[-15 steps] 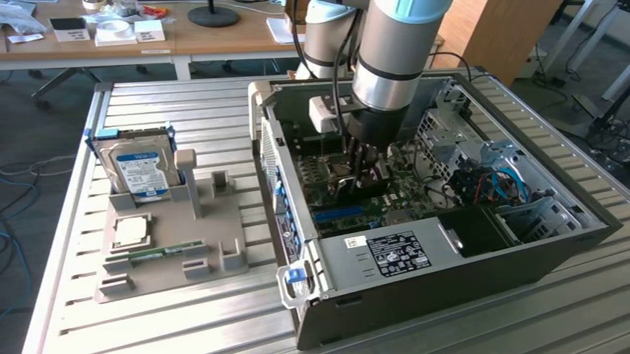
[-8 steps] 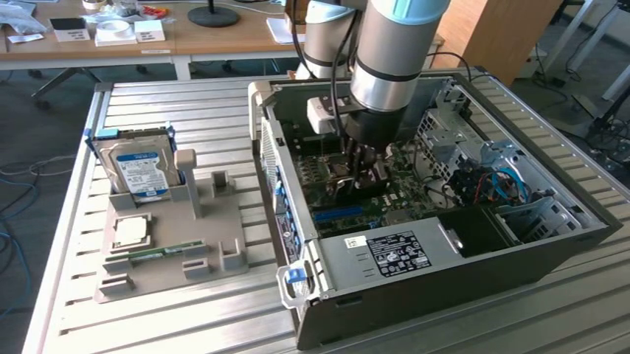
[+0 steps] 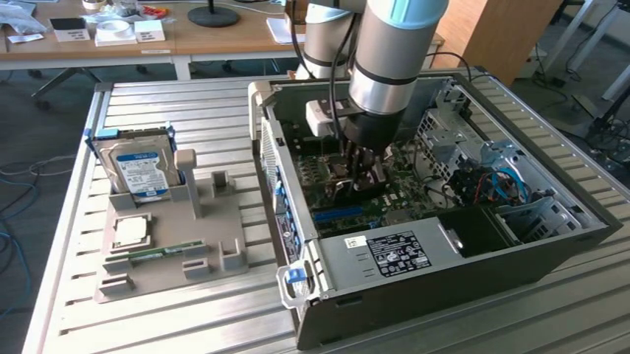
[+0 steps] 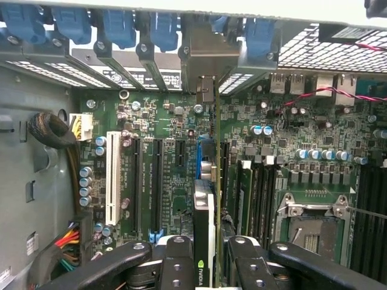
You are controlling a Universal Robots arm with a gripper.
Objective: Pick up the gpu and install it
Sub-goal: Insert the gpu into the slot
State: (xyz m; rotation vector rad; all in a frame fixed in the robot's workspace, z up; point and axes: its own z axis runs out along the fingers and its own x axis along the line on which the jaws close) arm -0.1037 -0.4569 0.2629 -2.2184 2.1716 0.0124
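A: What's the count?
B: One computer case (image 3: 433, 243), one gpu (image 4: 208, 199), one hard drive (image 3: 138, 168), one memory stick (image 3: 158, 253).
A: And holders?
B: One grey tray (image 3: 167, 273), on one table (image 3: 177, 103).

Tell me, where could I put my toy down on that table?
Bare slatted table lies behind the hard drive and in front of the grey holder tray. Inside the computer case it is crowded: the gripper holds the gpu there.
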